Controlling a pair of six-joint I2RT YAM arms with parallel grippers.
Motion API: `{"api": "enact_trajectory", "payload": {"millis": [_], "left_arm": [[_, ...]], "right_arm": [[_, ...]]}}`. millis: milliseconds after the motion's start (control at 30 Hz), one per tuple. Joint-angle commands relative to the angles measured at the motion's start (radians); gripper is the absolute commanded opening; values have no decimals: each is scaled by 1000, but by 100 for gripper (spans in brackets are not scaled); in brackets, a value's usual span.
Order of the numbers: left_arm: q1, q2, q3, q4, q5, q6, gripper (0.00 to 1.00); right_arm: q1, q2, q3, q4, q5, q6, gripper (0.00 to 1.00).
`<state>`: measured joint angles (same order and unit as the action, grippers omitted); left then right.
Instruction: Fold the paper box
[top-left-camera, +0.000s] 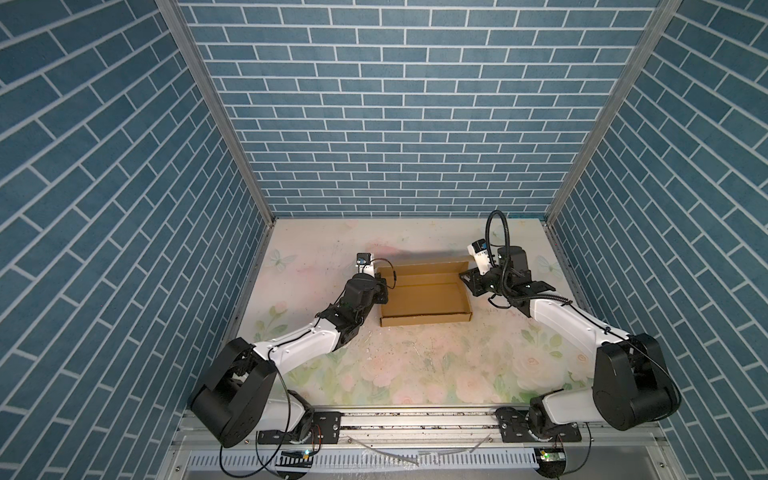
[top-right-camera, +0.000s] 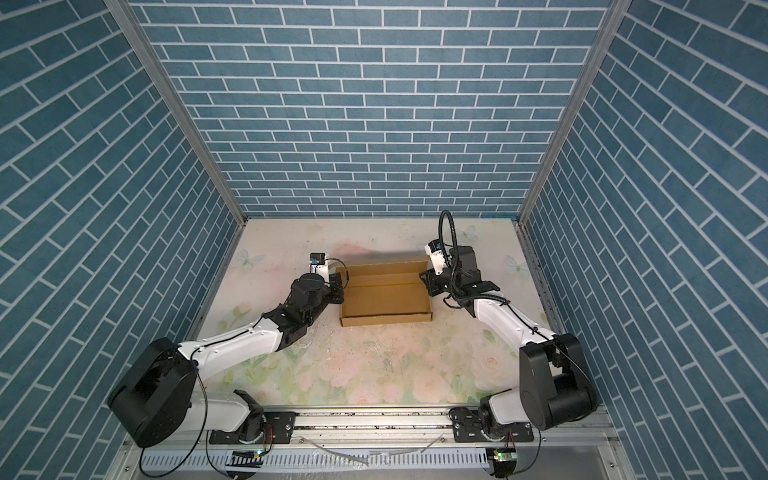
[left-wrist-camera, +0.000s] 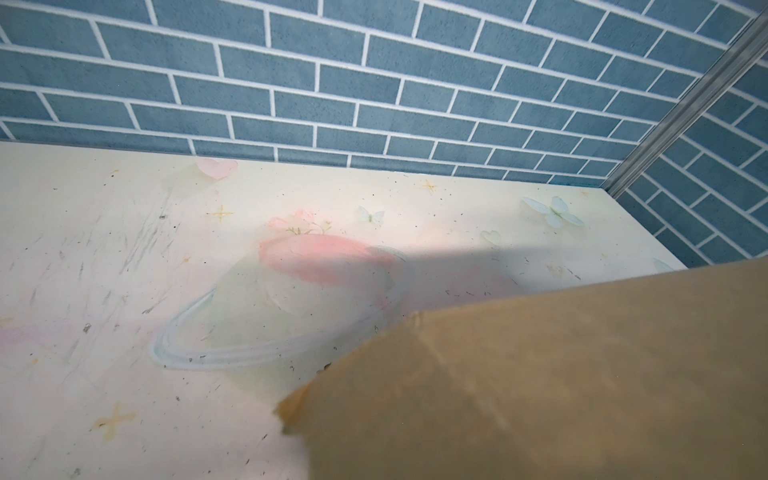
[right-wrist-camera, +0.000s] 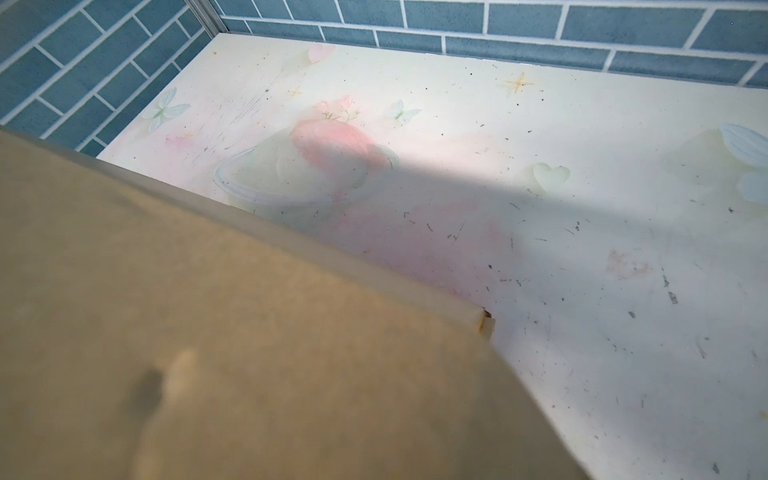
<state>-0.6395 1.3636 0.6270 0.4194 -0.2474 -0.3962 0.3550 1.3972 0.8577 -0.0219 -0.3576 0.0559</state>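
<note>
Jaws: the left gripper (top-left-camera: 384, 286) is shut, set against the far left corner of the box (top-left-camera: 424, 297). Whether it pinches cardboard there cannot be told. The right gripper (top-left-camera: 465, 279) sits at the far right corner, and its jaw state cannot be told from any view, since neither wrist view shows a fingertip.

1. Table (top-left-camera: 415, 365): floral sheet, scuffed and speckled. It carries only the box, at mid-table between the two arms and toward the far side.
2. Box: brown cardboard. Both top views show a shallow tray with the near wall and both side walls up and nothing inside.
3. Lid (top-left-camera: 424, 266): it rises from the far wall, raised and not closed. In each wrist view its outer face (left-wrist-camera: 540, 374) fills the corner nearest the lens, blurred.

Step in hand, as judged — closing the lid, with one gripper at each far corner. The tray looks finished, so this is likely the last fold.

Next move, as judged — swing the lid forward and down with both ends kept level, so it seats square over the tray. Any side tabs should go inside the walls, and the tray must not slide.

Writing: none on the box, which is unprinted. A small mark on the right wrist camera is too small to read.
</note>
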Motion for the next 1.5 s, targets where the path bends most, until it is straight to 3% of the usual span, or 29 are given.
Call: {"api": "enact_trajectory", "payload": {"millis": [0, 367, 833, 1333, 1467], "left_arm": [[-37, 27, -68, -69, 41, -24, 0], [-82, 71, -131, 26, 2, -52, 0], [-84, 62, -41, -106, 26, -165, 0], [-83, 89, -66, -123, 22, -160, 0], [-84, 78, -113, -96, -16, -138, 5]], "right_arm": [[30, -26, -35, 29, -22, 15, 27], [43, -48, -92, 58, 9, 26, 28], [48, -44, -83, 61, 2, 41, 28], [48, -29, -85, 64, 8, 52, 28], [49, -36, -97, 59, 11, 52, 33]]}}
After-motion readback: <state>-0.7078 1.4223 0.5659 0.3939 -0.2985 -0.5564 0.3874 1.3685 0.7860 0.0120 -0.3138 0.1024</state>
